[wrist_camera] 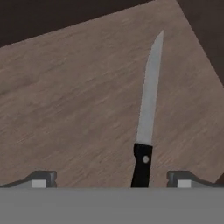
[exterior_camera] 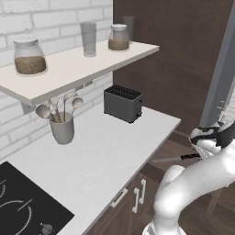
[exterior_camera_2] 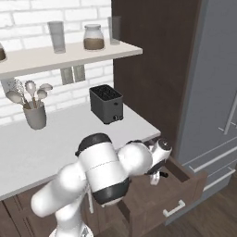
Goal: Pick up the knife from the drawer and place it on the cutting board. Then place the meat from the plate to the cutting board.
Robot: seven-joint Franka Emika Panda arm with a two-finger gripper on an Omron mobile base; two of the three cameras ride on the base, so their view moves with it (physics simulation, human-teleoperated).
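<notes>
The knife (wrist_camera: pixel 147 113) lies flat on the wooden floor of the open drawer (exterior_camera_2: pixel 187 184). Its thin grey blade points away from the hand and its black handle lies nearest the hand. In the left base view the knife (exterior_camera: pixel 173 159) shows beyond the counter edge. My gripper (wrist_camera: pixel 113 181) hangs just above the handle, open, with one fingertip on each side of it and nothing held. The gripper (exterior_camera_2: pixel 157 177) reaches down into the drawer from the counter's right end. The cutting board, the plate and the meat are out of view.
A dark toaster (exterior_camera: pixel 122 103) and a grey utensil holder (exterior_camera: pixel 62 130) stand on the white counter (exterior_camera: pixel 110 156). A shelf (exterior_camera: pixel 78 69) above carries jars and glasses. The cooktop (exterior_camera: pixel 23 206) lies at the left, and a tall grey fridge (exterior_camera_2: pixel 217 83) stands right of the drawer.
</notes>
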